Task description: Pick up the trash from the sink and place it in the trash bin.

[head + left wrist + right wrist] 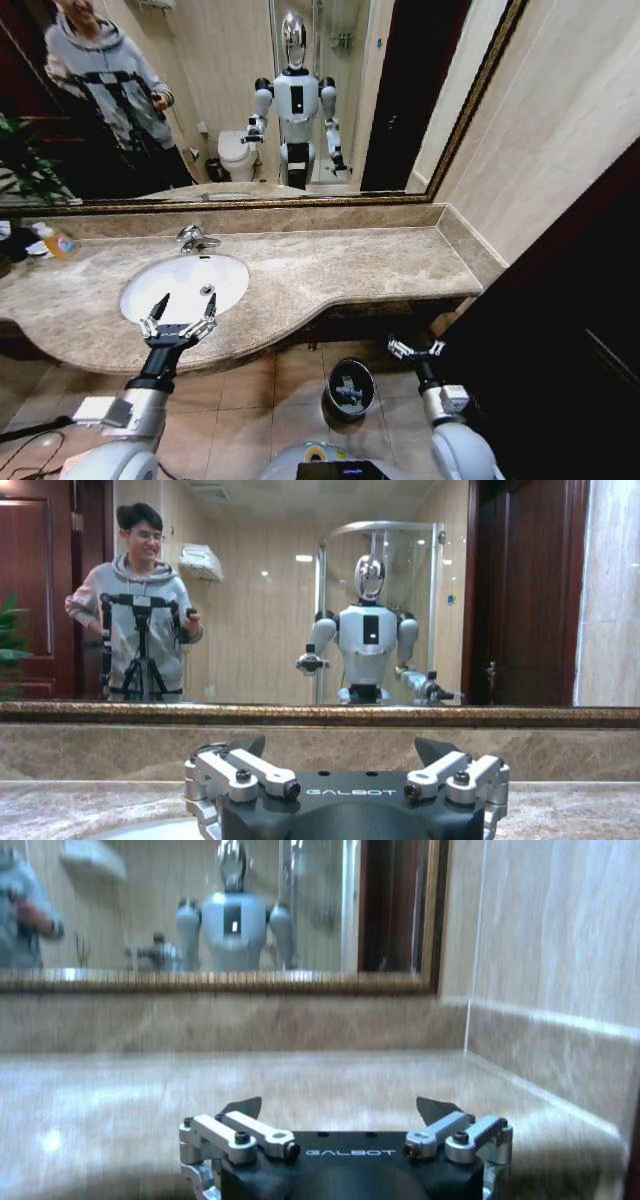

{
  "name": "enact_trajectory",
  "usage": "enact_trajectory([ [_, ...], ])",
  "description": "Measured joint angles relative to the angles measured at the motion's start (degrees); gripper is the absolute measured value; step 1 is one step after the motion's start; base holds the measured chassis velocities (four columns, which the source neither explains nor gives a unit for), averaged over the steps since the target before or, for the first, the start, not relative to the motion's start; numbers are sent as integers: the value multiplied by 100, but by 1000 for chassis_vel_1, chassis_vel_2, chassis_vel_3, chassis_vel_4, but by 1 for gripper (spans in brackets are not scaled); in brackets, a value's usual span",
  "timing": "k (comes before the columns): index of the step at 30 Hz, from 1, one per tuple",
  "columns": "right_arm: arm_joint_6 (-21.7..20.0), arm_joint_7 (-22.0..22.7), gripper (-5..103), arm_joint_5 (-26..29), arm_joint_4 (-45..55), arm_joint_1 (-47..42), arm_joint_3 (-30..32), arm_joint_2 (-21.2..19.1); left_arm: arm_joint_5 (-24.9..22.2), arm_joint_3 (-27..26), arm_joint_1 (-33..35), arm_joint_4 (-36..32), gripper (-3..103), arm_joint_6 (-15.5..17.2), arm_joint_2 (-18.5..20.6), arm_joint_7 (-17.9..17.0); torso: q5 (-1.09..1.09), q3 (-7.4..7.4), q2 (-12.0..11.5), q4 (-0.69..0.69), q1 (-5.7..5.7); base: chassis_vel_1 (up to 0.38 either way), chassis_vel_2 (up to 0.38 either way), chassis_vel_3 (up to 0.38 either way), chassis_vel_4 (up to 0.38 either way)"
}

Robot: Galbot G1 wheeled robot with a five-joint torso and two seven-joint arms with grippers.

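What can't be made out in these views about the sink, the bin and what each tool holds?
- Sink: head view, the left tool covers its near rim; no trash can be picked out in it.
- Trash bin: head view, contents too small and dark to identify.
- Sink, left wrist view: cut off by the bottom edge behind the left tool.
- Right tool: right wrist view, blurred; open, empty, by the counter's edge.

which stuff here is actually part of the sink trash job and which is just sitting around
Part of the job:
sink, white basin in the marble counter
trash bin, on the floor below, something already inside
left gripper, open over the basin's front rim
right gripper, open, near the bin

Just lying about:
faucet
bottle with an orange label
mirror
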Motion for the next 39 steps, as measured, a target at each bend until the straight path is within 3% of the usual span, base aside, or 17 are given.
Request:
enact_trajectory([
  [12,-581,61,100,-104,960,143,-144,100,0,0,0,0,100,0,0,0,0,0,0,0,0,0,0,0,0],
  [23,-489,31,100,-465,1002,-2,-285,138,0,0,0,0,100,0,0,0,0,0,0,0,0,0,0,0,0],
  [39,-475,20,100,-493,962,-8,-299,141,0,0,0,0,100,0,0,0,0,0,0,0,0,0,0,0,0],
])
